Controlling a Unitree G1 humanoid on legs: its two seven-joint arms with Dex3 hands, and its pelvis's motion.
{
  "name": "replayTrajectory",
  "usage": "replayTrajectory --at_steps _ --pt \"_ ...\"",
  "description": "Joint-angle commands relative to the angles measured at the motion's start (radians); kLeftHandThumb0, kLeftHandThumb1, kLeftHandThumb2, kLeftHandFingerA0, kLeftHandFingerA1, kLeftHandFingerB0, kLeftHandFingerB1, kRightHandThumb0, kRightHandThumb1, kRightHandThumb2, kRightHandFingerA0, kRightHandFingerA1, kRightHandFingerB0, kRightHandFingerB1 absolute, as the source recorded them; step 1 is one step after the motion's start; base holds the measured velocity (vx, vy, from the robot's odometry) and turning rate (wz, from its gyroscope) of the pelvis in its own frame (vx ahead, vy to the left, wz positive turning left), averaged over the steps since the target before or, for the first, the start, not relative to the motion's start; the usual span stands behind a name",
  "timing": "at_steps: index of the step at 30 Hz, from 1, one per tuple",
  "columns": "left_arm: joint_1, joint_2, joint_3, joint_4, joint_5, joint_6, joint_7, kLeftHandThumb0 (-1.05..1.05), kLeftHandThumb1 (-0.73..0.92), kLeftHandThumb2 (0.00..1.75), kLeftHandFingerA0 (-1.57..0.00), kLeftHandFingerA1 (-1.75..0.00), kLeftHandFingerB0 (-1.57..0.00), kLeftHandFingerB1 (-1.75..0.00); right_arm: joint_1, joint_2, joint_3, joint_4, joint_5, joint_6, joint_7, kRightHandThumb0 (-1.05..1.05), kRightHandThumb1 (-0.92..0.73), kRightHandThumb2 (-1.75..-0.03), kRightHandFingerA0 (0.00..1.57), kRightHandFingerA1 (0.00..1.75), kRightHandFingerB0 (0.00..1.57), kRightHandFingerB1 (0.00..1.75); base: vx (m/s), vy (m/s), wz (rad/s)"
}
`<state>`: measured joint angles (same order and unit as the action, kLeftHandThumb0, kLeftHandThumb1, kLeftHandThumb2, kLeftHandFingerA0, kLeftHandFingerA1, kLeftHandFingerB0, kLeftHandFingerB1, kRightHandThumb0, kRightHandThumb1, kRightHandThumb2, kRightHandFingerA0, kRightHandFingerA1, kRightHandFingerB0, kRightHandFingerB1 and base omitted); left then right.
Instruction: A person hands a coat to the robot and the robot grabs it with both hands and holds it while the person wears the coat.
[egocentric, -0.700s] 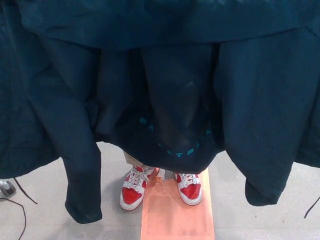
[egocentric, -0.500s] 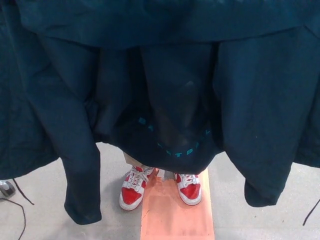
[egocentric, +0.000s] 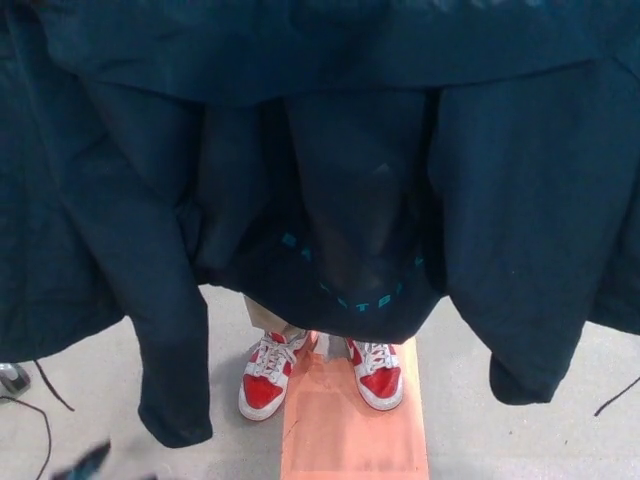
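- Step in hand, as judged: the coat (egocentric: 330, 150) hangs spread across the view, filling the upper frame, sleeves dangling left and right.
- The person's red shoes (egocentric: 320, 375) stand just beyond its hem on the floor (egocentric: 90, 390).
- Only blurred fingertips of one hand show, at the bottom left; you cannot tell the fingers' state.
- Next move: keep raising the hands to the coat to grab it.

The big coat (egocentric: 330, 150) hides the person, all but the shoes (egocentric: 268, 375). Its top runs off the picture.
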<state>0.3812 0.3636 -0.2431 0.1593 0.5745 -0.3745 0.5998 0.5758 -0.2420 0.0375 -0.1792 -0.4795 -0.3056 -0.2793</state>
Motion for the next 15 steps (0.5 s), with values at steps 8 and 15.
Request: replayTrajectory --at_steps 8,15 --pt "-0.145 0.189 0.367 -0.616 -0.125 -0.224 -0.101 -0.52 0.67 0.6 -0.64 -0.54 -0.63 -0.47 -0.299 -0.155 -0.348 -0.461 0.267 -0.081 0.089 -0.67 -0.67 -0.62 1.04 0.53 0.56 0.53 0.0 0.0 0.0" --pt "-0.419 0.333 0.408 -0.585 -0.266 -0.17 -0.265 -0.73 0.51 0.89 -0.2 -0.53 -0.33 -0.51 -0.544 -0.323 -0.442 -0.464 0.367 0.103 0.226 -0.88 -0.63 -0.59 0.35 0.51 0.11 0.45 0.0 0.0 0.0"
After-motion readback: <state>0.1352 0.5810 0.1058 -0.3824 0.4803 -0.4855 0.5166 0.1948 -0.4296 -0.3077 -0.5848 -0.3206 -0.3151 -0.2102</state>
